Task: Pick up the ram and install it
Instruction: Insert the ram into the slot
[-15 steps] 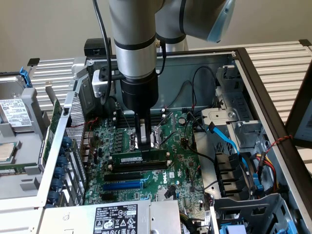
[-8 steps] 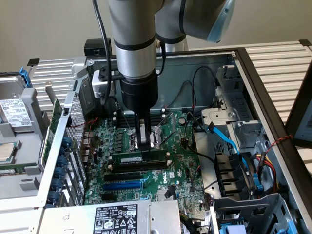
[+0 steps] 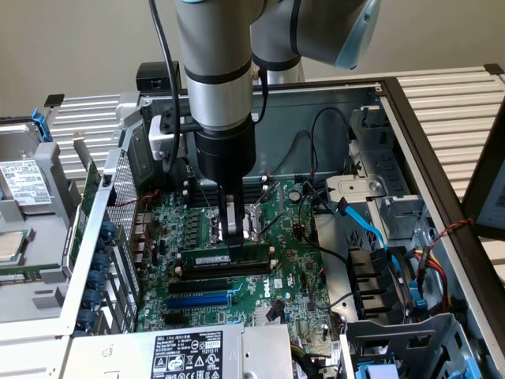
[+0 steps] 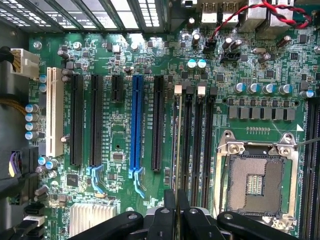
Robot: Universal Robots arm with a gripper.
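Green ram [image 3: 225, 257] clamped in claw [image 3: 235, 234], edge-down at memory slots [image 4: 190, 145] on mobo [image 3: 300, 264]; pickup done, full seating can't tell yet.

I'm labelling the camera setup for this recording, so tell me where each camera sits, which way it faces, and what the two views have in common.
Exterior view: off the arm, above the open computer case, looking down at a slant onto the motherboard; the arm and gripper show.
Wrist view: on the wrist, facing straight down at the motherboard; the gripper shows.
Shared: the motherboard, the blue slot and the gripper shut on the ram.
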